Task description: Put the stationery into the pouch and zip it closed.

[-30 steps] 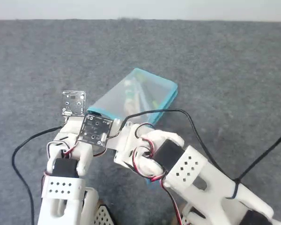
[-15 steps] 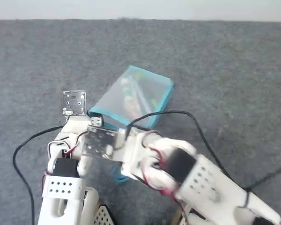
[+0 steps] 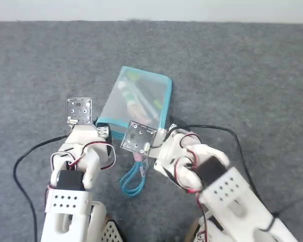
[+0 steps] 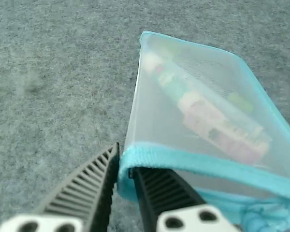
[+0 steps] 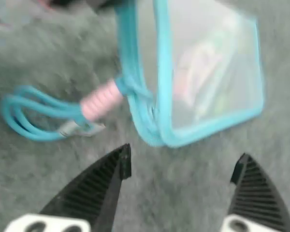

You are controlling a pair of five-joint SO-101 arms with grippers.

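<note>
The pouch [image 3: 139, 102] is translucent with teal trim and lies on the grey carpet, with several pieces of stationery [image 4: 213, 117] inside it. My left gripper [image 4: 124, 180] is shut on the teal edge at the pouch's near left corner. A teal cord loop [image 3: 133, 182] with a pink bead [image 3: 139, 158] hangs from the pouch's near edge. My right gripper [image 5: 181, 170] is open and holds nothing. It hovers over the carpet just short of the pouch's near right corner [image 5: 157, 137], with the bead [image 5: 100, 100] and cord [image 5: 33, 117] beside it.
Grey carpet [image 3: 252, 75] spreads out on all sides of the pouch. Both arms stand close together at the near side, the left arm [image 3: 73, 176] and the right arm [image 3: 212, 176], with black cables trailing from them.
My right arm has swung rightward off the pouch's near edge and uncovered the cord loop. The pouch's far end has turned to the left. The left gripper has kept its hold.
</note>
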